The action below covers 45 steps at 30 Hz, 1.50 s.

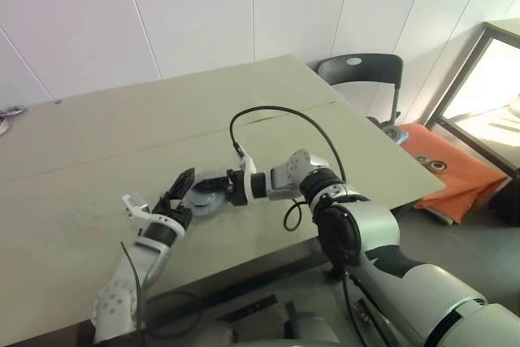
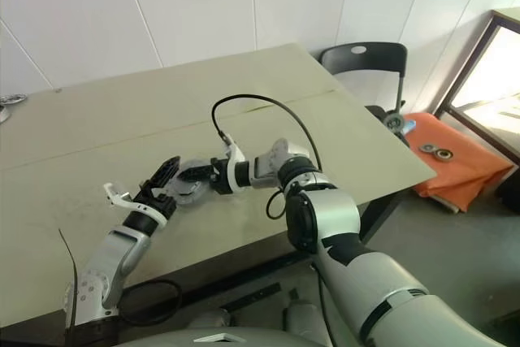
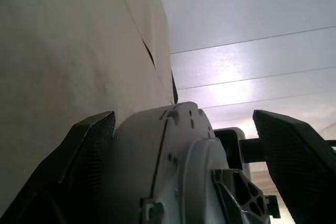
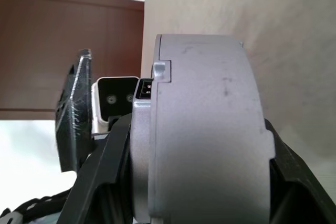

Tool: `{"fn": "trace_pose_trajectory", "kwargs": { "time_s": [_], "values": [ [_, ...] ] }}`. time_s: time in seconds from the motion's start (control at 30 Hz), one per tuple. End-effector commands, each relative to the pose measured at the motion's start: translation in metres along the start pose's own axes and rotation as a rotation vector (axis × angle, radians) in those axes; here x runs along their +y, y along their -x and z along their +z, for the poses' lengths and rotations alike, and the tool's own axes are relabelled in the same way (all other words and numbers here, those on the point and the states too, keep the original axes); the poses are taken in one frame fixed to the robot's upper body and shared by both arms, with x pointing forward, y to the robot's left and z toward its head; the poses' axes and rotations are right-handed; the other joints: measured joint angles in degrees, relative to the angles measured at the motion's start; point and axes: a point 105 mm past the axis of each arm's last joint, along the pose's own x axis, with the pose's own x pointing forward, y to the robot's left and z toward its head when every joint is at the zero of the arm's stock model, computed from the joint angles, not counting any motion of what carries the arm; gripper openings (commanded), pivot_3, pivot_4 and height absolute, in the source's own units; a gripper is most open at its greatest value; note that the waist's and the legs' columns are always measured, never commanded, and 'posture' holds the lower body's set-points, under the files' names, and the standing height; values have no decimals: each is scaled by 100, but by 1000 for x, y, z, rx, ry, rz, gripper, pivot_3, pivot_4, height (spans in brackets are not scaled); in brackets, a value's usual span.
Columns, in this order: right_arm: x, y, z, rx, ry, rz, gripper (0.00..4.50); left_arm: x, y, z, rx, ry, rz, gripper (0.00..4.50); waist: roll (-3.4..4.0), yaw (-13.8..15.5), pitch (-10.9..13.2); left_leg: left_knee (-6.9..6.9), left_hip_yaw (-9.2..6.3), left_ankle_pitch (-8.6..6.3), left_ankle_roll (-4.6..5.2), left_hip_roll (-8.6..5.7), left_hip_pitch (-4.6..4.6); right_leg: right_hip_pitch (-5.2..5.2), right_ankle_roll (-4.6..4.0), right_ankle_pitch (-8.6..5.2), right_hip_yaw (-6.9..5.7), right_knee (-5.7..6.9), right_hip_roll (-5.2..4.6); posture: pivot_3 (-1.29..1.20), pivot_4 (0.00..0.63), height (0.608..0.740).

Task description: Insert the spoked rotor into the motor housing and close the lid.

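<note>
Head pair looking forward and down over the table (image 1: pixel 97 136); wrist views close on the motor housing (image 4: pixel 205 129), from opposite sides, sharing it.

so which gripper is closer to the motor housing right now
Right. The right gripper is clamped on the motor housing; the left gripper stands open around it, not closed on it.

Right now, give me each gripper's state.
Left gripper: open, fingers either side of the housing.
Right gripper: shut on the housing.
</note>
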Motion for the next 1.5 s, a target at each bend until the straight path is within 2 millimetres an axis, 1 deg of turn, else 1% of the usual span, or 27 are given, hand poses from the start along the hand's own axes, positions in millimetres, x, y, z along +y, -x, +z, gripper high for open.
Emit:
{"fn": "trace_pose_trajectory", "kwargs": {
  "time_s": [0.03, 0.07, 0.13, 0.27, 0.37, 0.47, 0.6, 0.7, 0.8, 0.9, 0.97, 1.07, 1.1, 1.17, 1.3, 1.4, 1.5],
  "values": [
    [34, -1, 11, -17, 28, 133, 2320, -1, -3, 2, 15, 3, -53, 4447, 0, -18, 0, -1, 1, 0, 0, 1, 0, -1, 0, 0, 0, 0, 1, 0, 0, 740],
    [45, 2, 13, -12, 24, 185, 2320, 3, -1, 4, 12, -1, -53, 4447, 0, -15, 0, -1, 2, 0, 0, 2, 1, -2, 0, 0, 0, 0, 1, 0, 0, 740],
    [62, 6, 15, 0, 15, 263, 2320, 9, 1, 9, 5, -4, -50, 4447, 1, -18, 0, -3, 1, 0, 0, 3, -1, -6, 0, 0, 0, 0, 2, 0, 0, 740],
    [76, 9, 12, 32, -22, 346, 2320, 23, 8, 18, 0, -12, -46, 4447, 0, -9, 0, -3, -1, 0, 0, 4, 0, -4, 0, 0, 0, 1, 2, 0, 0, 740],
    [81, 9, 7, 53, -64, 412, 2320, 25, 13, 26, -3, -15, -63, 4447, 0, -13, 0, -2, 0, 0, 0, 2, -2, -4, 0, 0, 0, 0, 3, 0, 0, 740],
    [83, 5, 5, 45, -93, 458, 2320, 15, 16, 26, 18, -17, -120, 4447, 0, -17, 0, -3, 0, 0, 0, 2, -3, -7, 0, 0, 0, 0, 1, 0, 0, 740],
    [84, -1, 0, 58, -91, 478, 2320, -10, 19, 24, 59, -33, -205, 4447, -1, -13, 1, -5, -4, 0, 0, 5, -4, -8, 0, 0, 0, 0, 0, 0, 0, 740],
    [85, -4, -2, 63, -77, 482, 2320, -21, 24, 26, 74, -52, -224, 4447, -2, -13, 1, -5, -7, 0, 0, 6, -5, -8, 0, 0, 0, 0, -1, 0, 0, 740],
    [85, -6, -2, 59, -63, 479, 2320, -27, 30, 19, 108, -56, -218, 4447, -2, -12, 1, -4, -9, 0, 0, 4, -4, -7, 0, 0, 0, 0, -3, 0, 0, 740],
    [83, -9, -1, 49, -45, 462, 2320, -31, 41, 6, 174, -55, -211, 4447, -2, -13, 2, -5, -15, 0, 0, 5, -6, -10, 0, 0, 0, 0, -5, 0, 0, 740],
    [82, -10, -1, 48, -37, 458, 2320, -31, 50, 1, 205, -52, -194, 4447, 0, -15, 3, -10, -15, -1, 0, 5, -6, -14, 0, -1, 4, 0, -6, 0, 0, 740],
    [81, -11, -1, 45, -31, 449, 2320, -28, 59, 8, 181, -29, -179, 4447, 2, -11, 4, -12, -15, -1, 0, 6, -6, -15, -1, -1, 3, 0, -5, 0, 0, 740],
    [81, -11, -1, 41, -28, 444, 2320, -30, 60, 10, 172, -27, -187, 4447, 2, -8, 4, -12, -14, -1, 0, 5, -6, -16, -1, -1, 3, 0, -4, 0, 0, 740],
    [80, -11, 0, 37, -23, 437, 2320, -34, 59, 12, 163, -23, -208, 4447, 2, 2, 4, -11, -11, 0, 0, 4, -6, -12, -2, -1, -1, 0, -5, 0, 0, 740],
    [77, -12, 1, 29, -16, 417, 2320, -36, 47, 13, 135, -18, -232, 4447, 1, -3, 4, -10, -6, 0, 0, 3, -5, -11, -2, -1, -1, 0, -5, 0, 0, 740],
    [75, -12, 2, 22, -11, 402, 2320, -49, 36, 15, 107, -9, -296, 4447, 0, 8, 4, -10, -7, 0, 0, 3, -6, -11, -2, -1, -2, 0, -4, 0, 0, 740],
    [73, -11, 3, 18, -7, 394, 2320, -61, 30, 5, 138, 11, -339, 4447, -4, -22, 2, -10, -5, 0, -1, 2, -6, -10, -1, -1, -2, -1, -4, 0, 0, 740]
  ]
}}
